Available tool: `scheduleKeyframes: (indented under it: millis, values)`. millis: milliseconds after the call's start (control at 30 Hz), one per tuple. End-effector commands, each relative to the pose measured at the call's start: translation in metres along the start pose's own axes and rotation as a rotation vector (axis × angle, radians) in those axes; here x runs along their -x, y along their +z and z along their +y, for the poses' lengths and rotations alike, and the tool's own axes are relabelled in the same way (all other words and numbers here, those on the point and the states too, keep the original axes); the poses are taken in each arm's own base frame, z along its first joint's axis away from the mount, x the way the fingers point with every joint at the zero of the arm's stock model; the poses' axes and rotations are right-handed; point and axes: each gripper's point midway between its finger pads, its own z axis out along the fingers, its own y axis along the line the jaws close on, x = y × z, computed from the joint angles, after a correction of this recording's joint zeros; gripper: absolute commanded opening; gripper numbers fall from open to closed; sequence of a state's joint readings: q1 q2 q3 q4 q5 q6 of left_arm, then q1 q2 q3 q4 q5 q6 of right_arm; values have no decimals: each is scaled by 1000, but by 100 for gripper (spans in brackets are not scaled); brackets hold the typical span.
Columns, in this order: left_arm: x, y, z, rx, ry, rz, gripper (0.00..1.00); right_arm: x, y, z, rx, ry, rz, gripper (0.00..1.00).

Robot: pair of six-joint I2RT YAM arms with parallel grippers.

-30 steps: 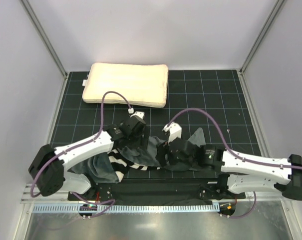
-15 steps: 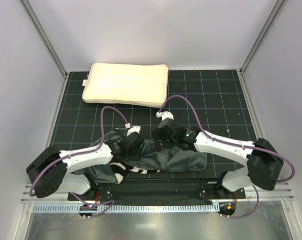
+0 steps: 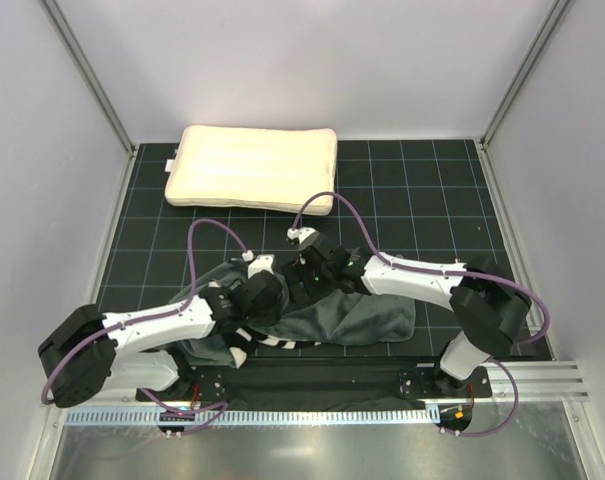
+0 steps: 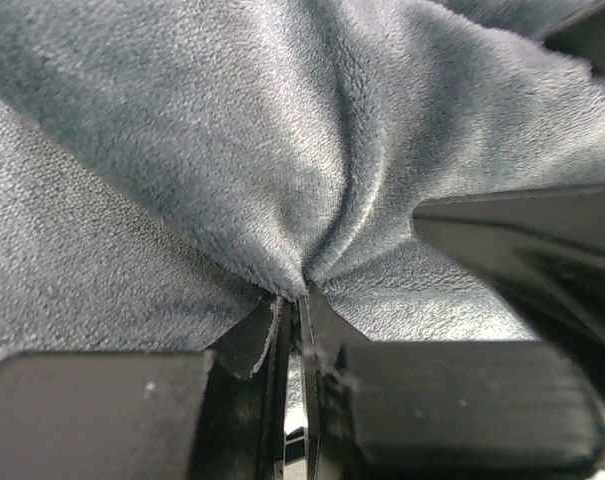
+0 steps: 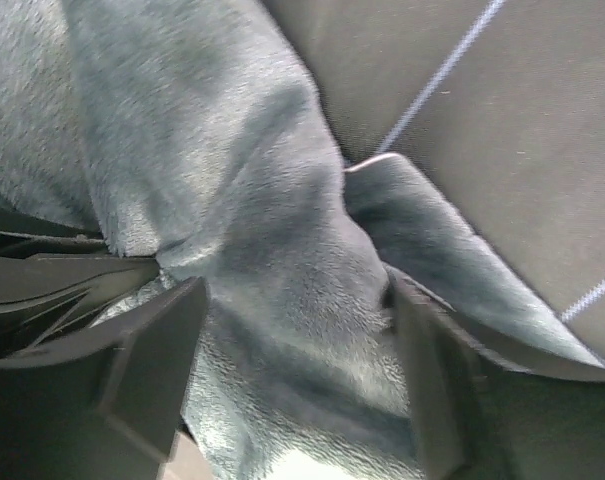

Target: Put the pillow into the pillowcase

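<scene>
The cream pillow (image 3: pixel 254 168) lies flat at the back left of the mat, apart from both arms. The pillowcase (image 3: pixel 367 318) is crumpled near the front, grey side up, with zebra stripes (image 3: pixel 244 340) showing at its left. My left gripper (image 3: pixel 270 292) is shut on a pinch of the grey plush (image 4: pixel 300 300), and folds fan out from the tips. Right beside it, my right gripper (image 3: pixel 300 278) stands open, its fingers (image 5: pixel 152 350) straddling a raised fold of pillowcase (image 5: pixel 282 260) without squeezing it.
A black mat with a white grid (image 3: pixel 422 200) covers the table between white walls and metal corner posts. A metal rail (image 3: pixel 312 415) runs along the near edge. Purple cables loop above both wrists.
The left gripper has closed on the grey fabric and moved lower. The right arm has moved lower over the pillowcase and a little closer to the left gripper.
</scene>
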State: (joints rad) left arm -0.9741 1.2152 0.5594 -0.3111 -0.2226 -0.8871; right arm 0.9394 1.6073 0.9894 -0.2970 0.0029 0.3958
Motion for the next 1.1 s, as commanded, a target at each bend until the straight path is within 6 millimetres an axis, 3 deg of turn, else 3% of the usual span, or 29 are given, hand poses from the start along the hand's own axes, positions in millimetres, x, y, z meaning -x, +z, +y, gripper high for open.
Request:
scheduleKeyframes:
  millis: [0, 67, 100, 167, 200, 233, 267, 333, 400, 433, 500, 533, 633, 667, 767, 900, 1067]
  values:
    - [11, -9, -2, -7, -11, -54, 10, 8, 2, 18, 100, -22, -23, 77]
    - [14, -14, 3, 15, -11, -65, 13, 3, 4, 16, 95, -28, -7, 50]
    - [19, -20, 0, 3, -16, -83, 15, 3, 4, 13, 79, -26, -5, 22]
    - [23, -27, 5, 20, -16, -99, 24, 12, -3, 6, 30, -8, -43, 4]
    - [26, -31, 6, 21, -20, -112, 29, 19, -7, -17, -75, 15, -72, 4]
    - [32, -39, 4, 6, -29, -139, 47, 25, -12, -28, -127, 33, -98, 4]
    - [35, -42, 10, 32, -28, -157, 56, 38, -26, -37, -160, 73, -145, 4]
    - [48, -56, 10, 27, -33, -202, 76, 51, -47, -81, -297, 162, -195, 4]
    - [55, -66, 20, 77, -19, -230, 84, 62, -78, -108, -357, 243, -256, 4]
    - [65, -74, 18, 80, -12, -255, 90, 66, -94, -142, -421, 323, -289, 4]
    - [69, -81, 28, 141, 6, -265, 95, 74, -130, -172, -460, 419, -371, 4]
    - [73, -83, 28, 156, 8, -273, 100, 73, -148, -205, -511, 503, -406, 4]
    - [77, -79, 35, 200, 8, -276, 100, 79, -189, -243, -547, 609, -511, 4]
    - [75, -74, 36, 210, 13, -260, 100, 76, -203, -263, -587, 656, -537, 4]
    - [78, -59, 25, 185, 3, -245, 100, 83, -212, -276, -600, 651, -536, 6]
    - [91, -44, 5, 162, 19, -251, 100, 85, -198, -278, -582, 639, -464, 6]
    - [119, -24, -44, 37, 38, -277, 100, 84, -195, -275, -554, 612, -472, 6]
